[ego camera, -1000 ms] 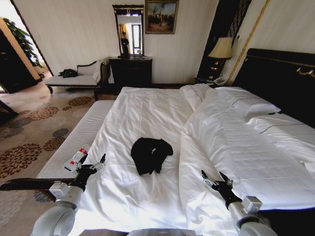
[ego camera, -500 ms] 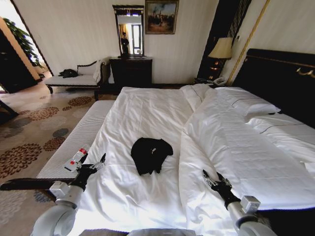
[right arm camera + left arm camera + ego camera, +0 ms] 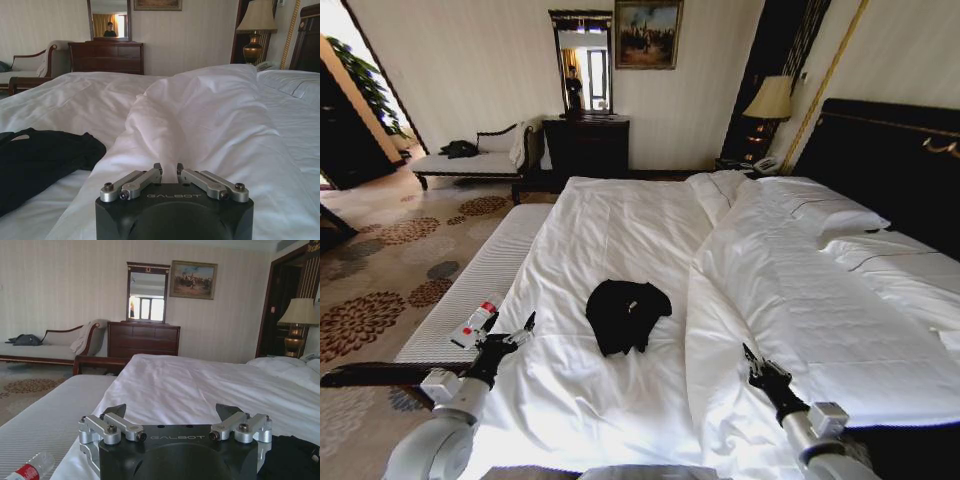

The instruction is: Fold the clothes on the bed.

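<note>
Right hand (image 3: 753,362), earlier spread wide, now pinched onto a fold of the white duvet (image 3: 800,290).

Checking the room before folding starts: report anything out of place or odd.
The black T-shirt lies crumpled in a heap on the bed, not spread flat. A plastic bottle lies on its side on the white bench beside the left pincer.

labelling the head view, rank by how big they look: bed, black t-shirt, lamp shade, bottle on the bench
Largest to smallest as they look in the head view:
1. bed
2. black t-shirt
3. lamp shade
4. bottle
The lamp shade stands far back, so its real size against the bottle is unsure.
</note>
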Controlling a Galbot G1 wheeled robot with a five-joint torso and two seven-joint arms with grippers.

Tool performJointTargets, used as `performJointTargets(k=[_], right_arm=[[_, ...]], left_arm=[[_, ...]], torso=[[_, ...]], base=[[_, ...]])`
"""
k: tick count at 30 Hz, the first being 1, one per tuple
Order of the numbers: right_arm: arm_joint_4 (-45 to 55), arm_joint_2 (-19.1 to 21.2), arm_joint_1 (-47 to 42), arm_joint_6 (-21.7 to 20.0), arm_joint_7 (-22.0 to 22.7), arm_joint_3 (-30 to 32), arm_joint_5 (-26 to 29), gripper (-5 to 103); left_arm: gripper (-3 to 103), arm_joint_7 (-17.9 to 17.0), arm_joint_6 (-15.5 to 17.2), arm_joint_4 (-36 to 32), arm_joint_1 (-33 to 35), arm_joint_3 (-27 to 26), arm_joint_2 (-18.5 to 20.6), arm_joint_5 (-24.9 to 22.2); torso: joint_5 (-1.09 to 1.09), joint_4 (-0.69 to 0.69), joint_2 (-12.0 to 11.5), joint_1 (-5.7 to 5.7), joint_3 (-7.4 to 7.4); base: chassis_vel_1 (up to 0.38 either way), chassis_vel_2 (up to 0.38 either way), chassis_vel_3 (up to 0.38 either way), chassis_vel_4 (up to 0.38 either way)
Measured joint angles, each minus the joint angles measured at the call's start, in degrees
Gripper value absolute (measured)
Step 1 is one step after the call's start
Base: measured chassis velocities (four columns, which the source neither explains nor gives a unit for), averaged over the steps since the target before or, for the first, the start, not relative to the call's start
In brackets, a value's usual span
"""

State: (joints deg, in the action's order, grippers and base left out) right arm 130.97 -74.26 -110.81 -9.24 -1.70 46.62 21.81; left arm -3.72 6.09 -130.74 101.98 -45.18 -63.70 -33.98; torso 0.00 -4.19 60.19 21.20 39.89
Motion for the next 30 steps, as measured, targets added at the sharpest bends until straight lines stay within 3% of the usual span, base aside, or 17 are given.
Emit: performJointTargets(k=[12,21,30], right_arm=[[0.16,-0.79,-0.11,0.16,0.12,-0.02,0.08,1],[-0.08,-1.32,-0.53,3.12,0.68,0.21,-0.09,1],[-0.22,-3.08,-0.6,2.89,1.9,2.14,2.25,1]], left_arm=[[100,-0.05,-0.01,0.18,-0.06,-0.02,-0.01,-0.02],[100,-0.03,-0.03,0.38,-0.22,0.13,-0.24,-0.15],[100,-0.11,-0.03,0.43,-0.39,-0.01,-0.32,-0.26]], torso=[[-0.01,0.0,0.0,0.01,0.0],[0.05,-0.01,-0.01,0.01,0.01],[-0.03,0.01,0.01,0.0,0.0]], base=[[-0.065,-0.065,0.063,0.06],[-0.173,-0.174,0.162,0.177],[0.016,0.006,-0.002,-0.005]])
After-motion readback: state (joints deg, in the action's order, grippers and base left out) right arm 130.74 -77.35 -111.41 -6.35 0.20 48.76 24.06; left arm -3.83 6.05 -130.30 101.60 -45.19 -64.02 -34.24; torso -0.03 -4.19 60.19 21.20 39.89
